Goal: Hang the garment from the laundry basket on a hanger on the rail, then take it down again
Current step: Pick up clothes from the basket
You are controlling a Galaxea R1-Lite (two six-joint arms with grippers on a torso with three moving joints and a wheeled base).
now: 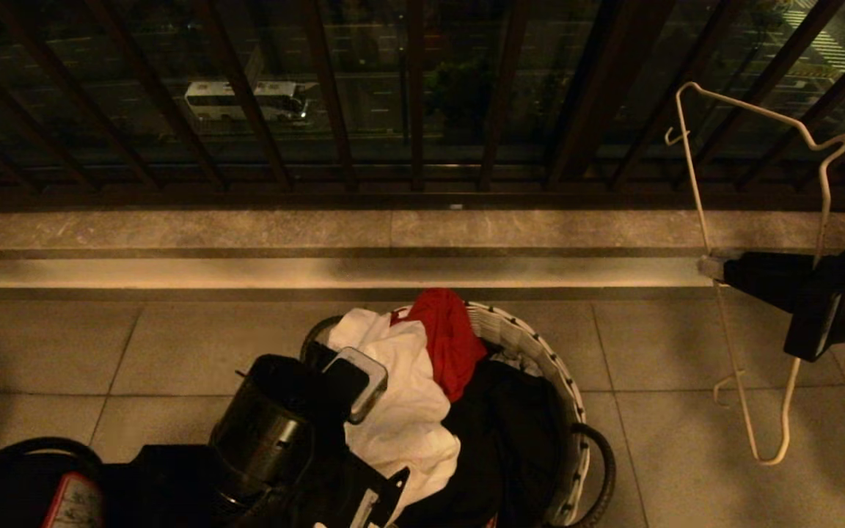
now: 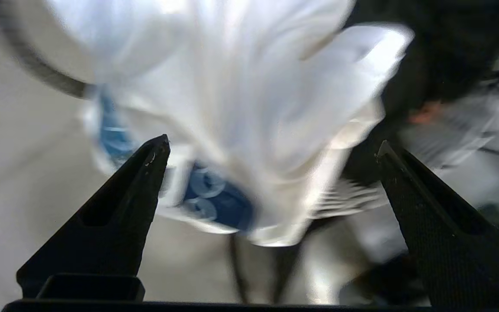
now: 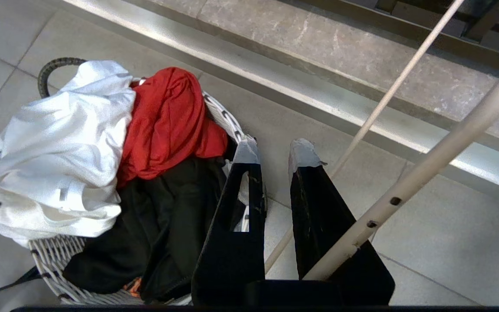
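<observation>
Left wrist view: my left gripper [image 2: 271,147] is hanging w/ fingers [image 2: 115,208] spread wide, gripping nothing, just over the white T-shirt [image 2: 249,99], its blue print showing. T-shirt's lying crumpled atop the laundry basket [image 1: 540,345], beside red cloth [image 1: 452,341] & black cloth [image 1: 503,433]. My right gripper [image 3: 273,151] is clenching the wire hanger [image 1: 752,242], off to the basket's right.
</observation>
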